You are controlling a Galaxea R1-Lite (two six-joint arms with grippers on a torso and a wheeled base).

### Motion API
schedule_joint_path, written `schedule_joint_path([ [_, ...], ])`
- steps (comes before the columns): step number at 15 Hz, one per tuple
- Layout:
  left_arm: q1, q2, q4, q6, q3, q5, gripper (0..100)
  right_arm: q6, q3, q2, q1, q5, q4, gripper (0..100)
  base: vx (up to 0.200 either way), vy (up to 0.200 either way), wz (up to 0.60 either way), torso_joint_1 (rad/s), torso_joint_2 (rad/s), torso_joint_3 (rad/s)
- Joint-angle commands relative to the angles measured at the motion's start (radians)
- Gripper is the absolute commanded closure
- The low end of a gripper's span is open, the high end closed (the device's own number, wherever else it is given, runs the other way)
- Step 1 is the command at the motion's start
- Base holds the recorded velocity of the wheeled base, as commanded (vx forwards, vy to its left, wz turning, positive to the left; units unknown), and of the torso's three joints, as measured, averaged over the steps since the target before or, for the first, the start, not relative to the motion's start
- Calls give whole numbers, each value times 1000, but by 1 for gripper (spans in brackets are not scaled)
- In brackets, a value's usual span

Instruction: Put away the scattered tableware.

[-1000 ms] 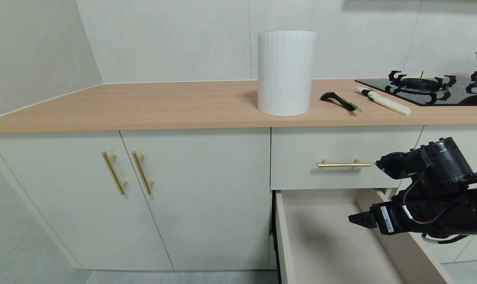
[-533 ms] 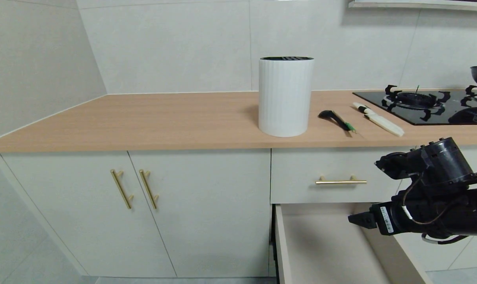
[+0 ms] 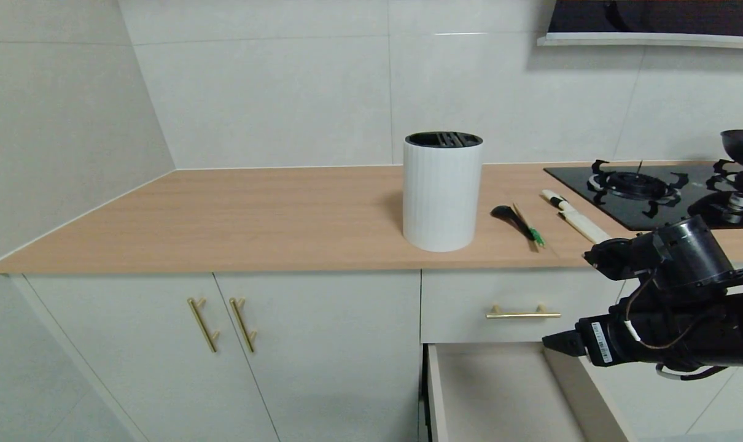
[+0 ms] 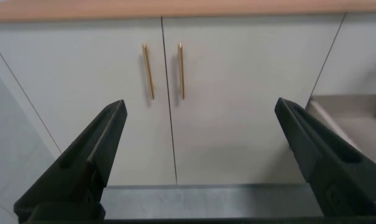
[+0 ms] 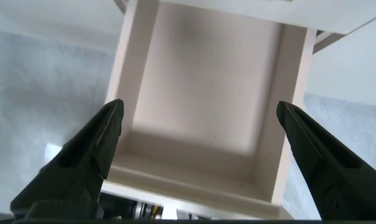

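Spoon [image 3: 505, 213], chopsticks [image 3: 527, 226] and knife [image 3: 573, 216] loose on counter [image 3: 255, 215]
They lie between holder [image 3: 442, 196] and hob [image 3: 641, 196]. Left gripper [image 4: 200, 102] and right gripper [image 5: 199, 106] gape wide, empty; right gripper hangs over open drawer [image 3: 500, 393], so a careless lift could clip the counter edge.

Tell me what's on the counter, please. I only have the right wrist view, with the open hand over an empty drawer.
Observer: A black spoon, chopsticks and a pale utensil lie on the counter, right of a white holder.
Operator: Is my drawer below them?
Observer: Roughly. The open drawer sits under a shut drawer with a gold handle.
Operator: And the left hand?
Observer: The left hand is open and empty, facing the cabinet doors.
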Motion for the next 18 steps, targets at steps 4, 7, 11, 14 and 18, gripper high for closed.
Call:
schedule_joint_path([
  [4, 0, 2, 0, 0, 0, 0, 0, -9, -29, 24, 1, -23, -57, 0, 0, 0, 0, 155, -363, -211],
  [7, 0, 0, 0, 0, 0, 0, 0, -7, -202, 109, -8, -75, -63, 0, 0, 0, 0, 23, -55, -28],
  [11, 0, 2, 0, 0, 0, 0, 0, 89, -561, 297, -40, -124, 74, 0, 0, 0, 0, 0, 0, 0],
  [14, 0, 0, 0, 0, 0, -1, 0, 128, -624, 402, -95, -129, 71, 0, 0, 0, 0, 0, 0, 0],
  [18, 0, 2, 0, 0, 0, -1, 0, 146, -678, 500, -135, -159, 71, 0, 0, 0, 0, 0, 0, 0],
])
